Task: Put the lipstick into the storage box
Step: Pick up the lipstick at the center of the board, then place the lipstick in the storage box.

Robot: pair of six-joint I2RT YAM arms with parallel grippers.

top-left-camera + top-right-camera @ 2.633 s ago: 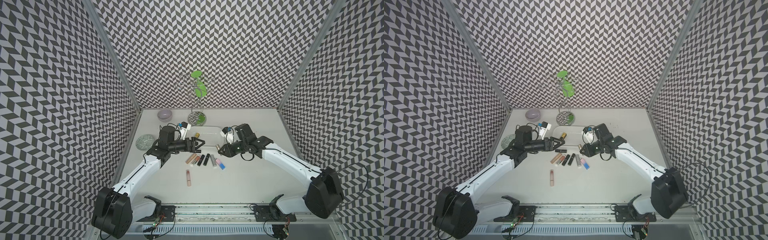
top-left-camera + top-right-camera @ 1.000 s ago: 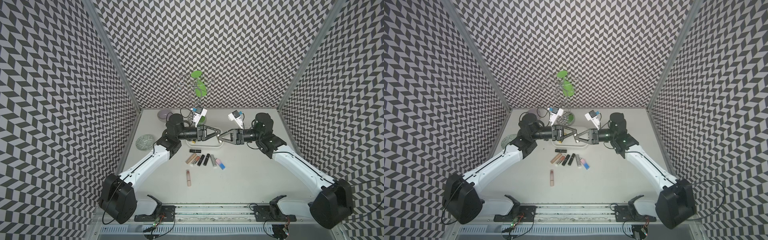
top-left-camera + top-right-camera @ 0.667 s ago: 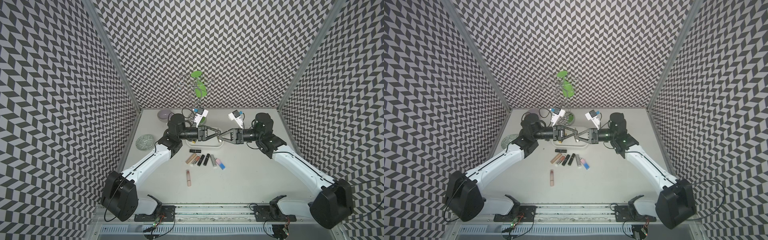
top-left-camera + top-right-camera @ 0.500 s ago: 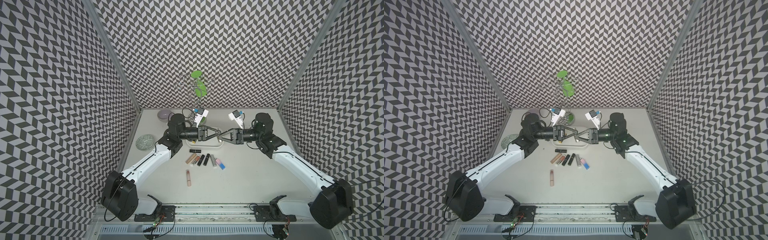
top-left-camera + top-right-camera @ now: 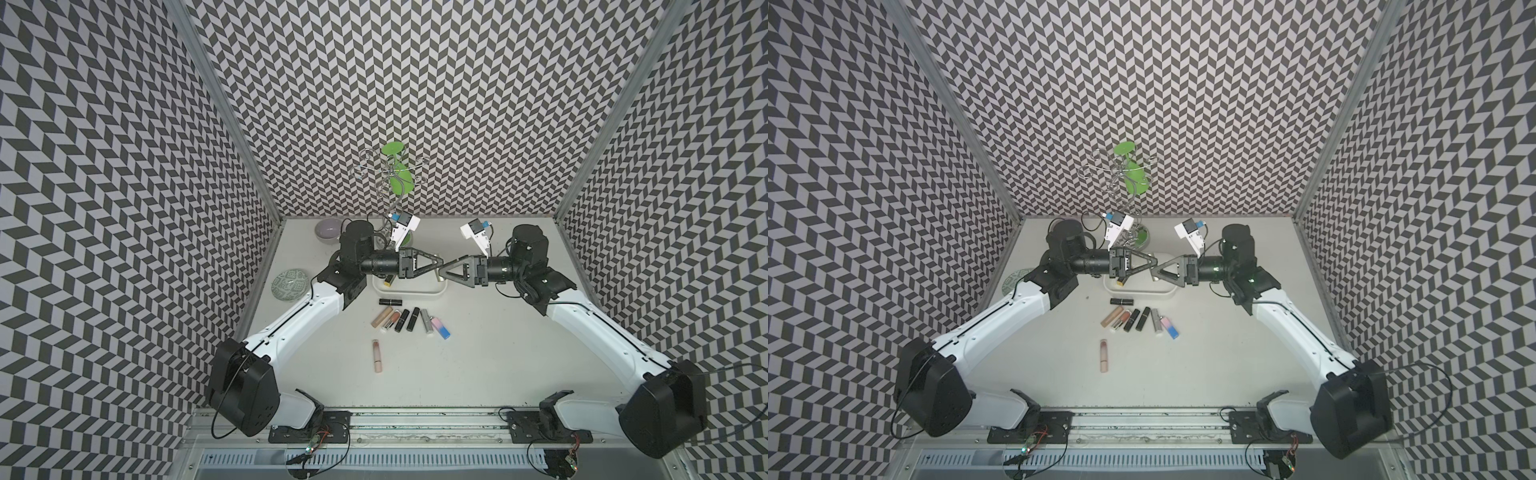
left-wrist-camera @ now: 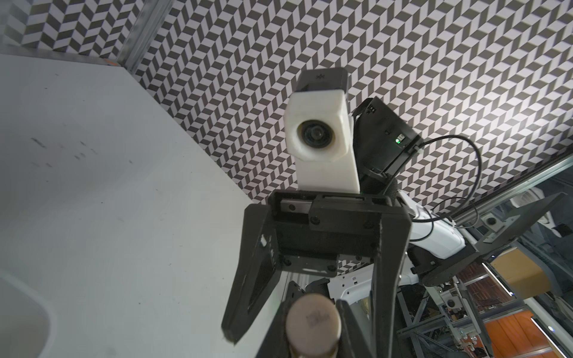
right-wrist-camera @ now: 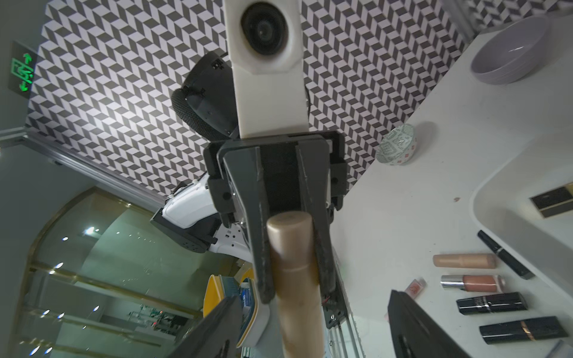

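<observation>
Both arms meet tip to tip above the white storage box [image 5: 415,293] [image 5: 1142,293]. A tan-gold lipstick [image 7: 291,248] [image 6: 313,319] lies level between them. My left gripper [image 5: 439,268] [image 6: 312,336] is shut on it, one finger on each side of the tube. My right gripper [image 5: 444,273] [image 7: 310,325] is open; its fingers [image 7: 217,328] stand wide of the tube without touching it. A black-and-gold lipstick [image 5: 389,281] [image 7: 553,198] lies inside the box.
Several lipsticks [image 5: 409,320] lie in a row on the table in front of the box, with a black one [image 5: 390,301] nearer the box and a pink one [image 5: 377,355] further forward. A lilac bowl [image 5: 327,229], a green-patterned plate [image 5: 289,284] and a wire stand [image 5: 392,183] stand at the back left.
Both arms rose from the table and met over the box. My left gripper closed on the lipstick that the right one held; then the right gripper's jaws spread open.
</observation>
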